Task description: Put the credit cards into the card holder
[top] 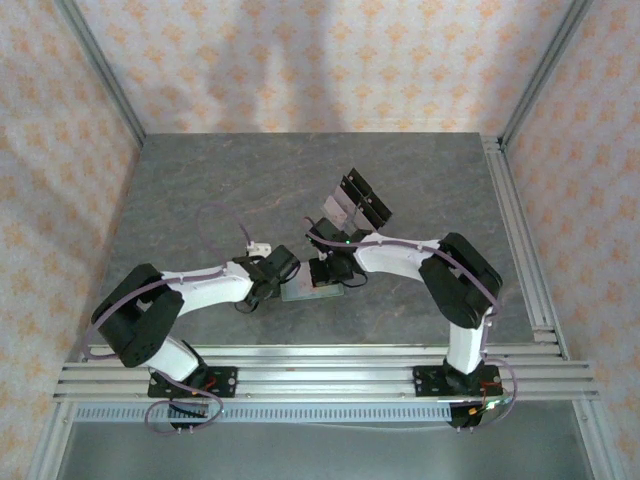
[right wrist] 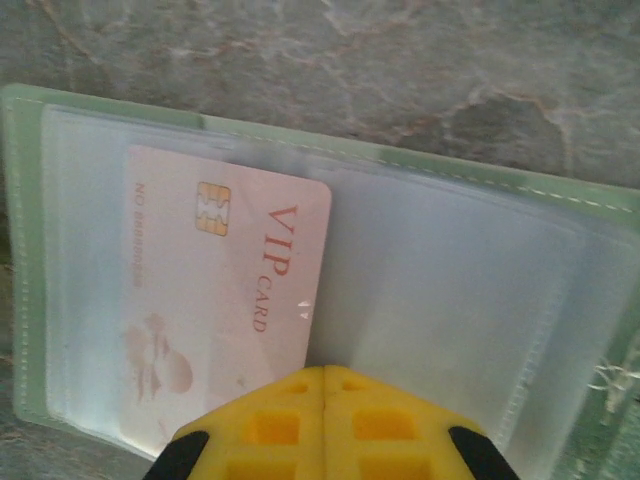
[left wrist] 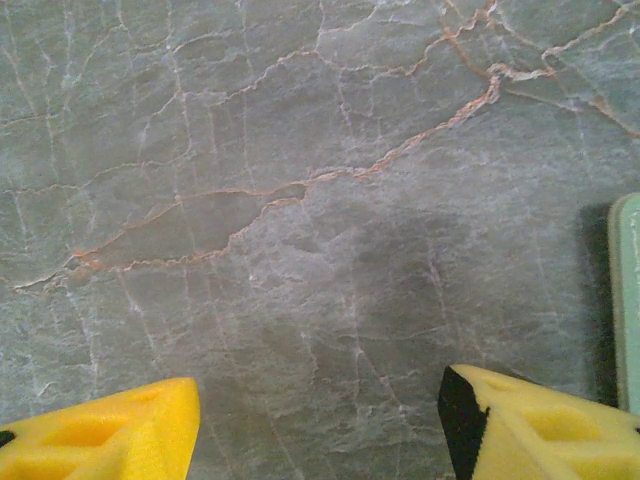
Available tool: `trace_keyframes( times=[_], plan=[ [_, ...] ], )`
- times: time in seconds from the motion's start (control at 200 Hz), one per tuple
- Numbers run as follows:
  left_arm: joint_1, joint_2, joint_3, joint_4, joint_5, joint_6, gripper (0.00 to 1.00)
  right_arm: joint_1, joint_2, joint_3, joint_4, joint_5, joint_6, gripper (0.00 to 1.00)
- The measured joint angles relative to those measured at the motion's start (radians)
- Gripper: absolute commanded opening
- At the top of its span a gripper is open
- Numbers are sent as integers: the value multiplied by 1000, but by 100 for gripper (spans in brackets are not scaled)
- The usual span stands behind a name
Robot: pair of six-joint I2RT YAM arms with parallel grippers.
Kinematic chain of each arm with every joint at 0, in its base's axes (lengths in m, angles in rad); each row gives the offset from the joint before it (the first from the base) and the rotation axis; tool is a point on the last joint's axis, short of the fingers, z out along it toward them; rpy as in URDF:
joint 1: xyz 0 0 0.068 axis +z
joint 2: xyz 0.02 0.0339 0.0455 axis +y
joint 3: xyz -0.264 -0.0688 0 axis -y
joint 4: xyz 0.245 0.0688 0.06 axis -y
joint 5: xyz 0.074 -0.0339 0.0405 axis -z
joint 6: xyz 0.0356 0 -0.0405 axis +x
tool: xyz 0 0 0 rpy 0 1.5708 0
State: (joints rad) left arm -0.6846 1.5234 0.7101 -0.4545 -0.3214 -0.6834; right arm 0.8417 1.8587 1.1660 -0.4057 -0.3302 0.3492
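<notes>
The right gripper [right wrist: 322, 378], fingers pressed together, is meeting the end of a card [right wrist: 215, 300] lying lengthwise away from it in the open wallet [right wrist: 450, 290]; whether it is pinching the card is unclear. The left gripper [left wrist: 318, 395] is hovering spread and empty just left of the wallet.

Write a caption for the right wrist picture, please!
The shut right gripper meets the edge of a pink VIP card lying in the open green card holder on the marbled table.
</notes>
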Motion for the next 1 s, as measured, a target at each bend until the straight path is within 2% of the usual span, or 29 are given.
trace_keyframes(
  times=[0.656,0.996],
  plan=[
    [0,16,0,21,6,0,65,35,70,104,2,-49,9,2],
    [0,0,1,-4,-1,-26,66,23,9,47,9,-5,10,2]
  ],
)
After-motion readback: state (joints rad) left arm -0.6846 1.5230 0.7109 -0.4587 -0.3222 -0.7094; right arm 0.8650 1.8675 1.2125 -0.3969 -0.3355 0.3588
